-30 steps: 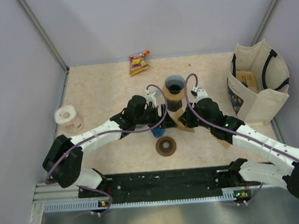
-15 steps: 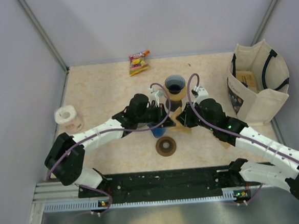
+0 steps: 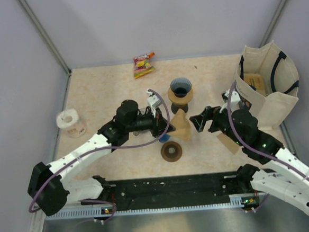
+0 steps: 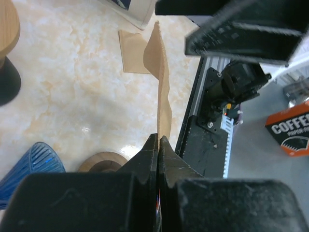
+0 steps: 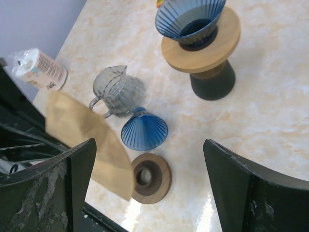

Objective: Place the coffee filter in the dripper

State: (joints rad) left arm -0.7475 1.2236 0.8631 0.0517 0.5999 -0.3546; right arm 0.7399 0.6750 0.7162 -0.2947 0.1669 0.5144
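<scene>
Marbled table (image 3: 105, 87): dripper stand (image 3: 181, 96), tote bag (image 3: 270, 100)

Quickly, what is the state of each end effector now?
Left end effector: closed, holding the coffee filter.
Right end effector: open, holding nothing.

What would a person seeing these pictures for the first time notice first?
The brown paper coffee filter, pinched in the left hand at the centre of the scene, stands out. Beyond it stands the empty blue dripper on its wooden stand, and the right hand hangs open just right of the filter.
</scene>
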